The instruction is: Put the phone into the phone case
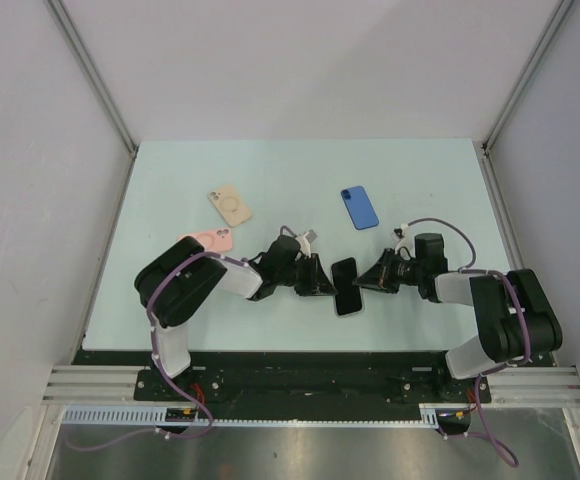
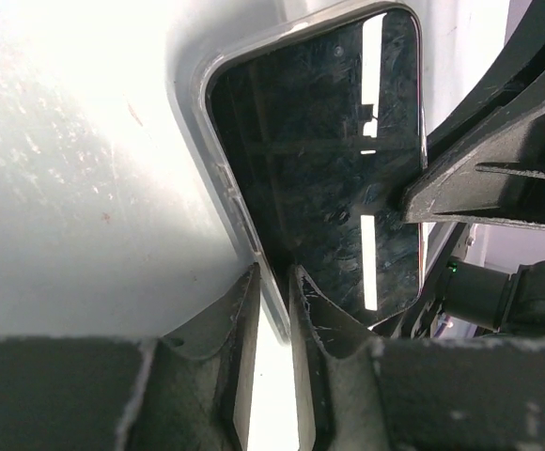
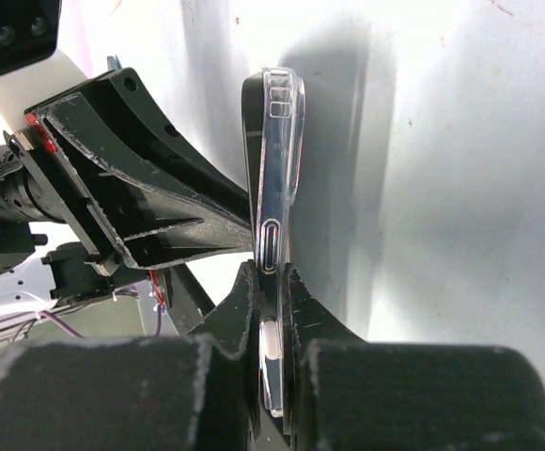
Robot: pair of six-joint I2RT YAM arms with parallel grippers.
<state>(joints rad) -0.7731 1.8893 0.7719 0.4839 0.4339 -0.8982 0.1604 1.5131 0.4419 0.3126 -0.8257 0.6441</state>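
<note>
A black phone [image 1: 345, 286] is held off the table between both grippers at the front centre. In the left wrist view its dark screen [image 2: 329, 160] shows with a clear case rim [image 2: 205, 94] round it. In the right wrist view the phone is edge-on [image 3: 271, 235], long side toward me, with the clear case [image 3: 287, 103] along its right side. My left gripper [image 1: 326, 285] [image 2: 274, 282] is opening at the phone's long edge. My right gripper [image 1: 364, 284] [image 3: 268, 282] is shut on the opposite edge.
A beige case [image 1: 230, 205] and a pink case [image 1: 208, 240] lie at the left of the pale table [image 1: 300, 170]. A blue phone or case [image 1: 360, 207] lies at the back right. Grey walls stand on both sides.
</note>
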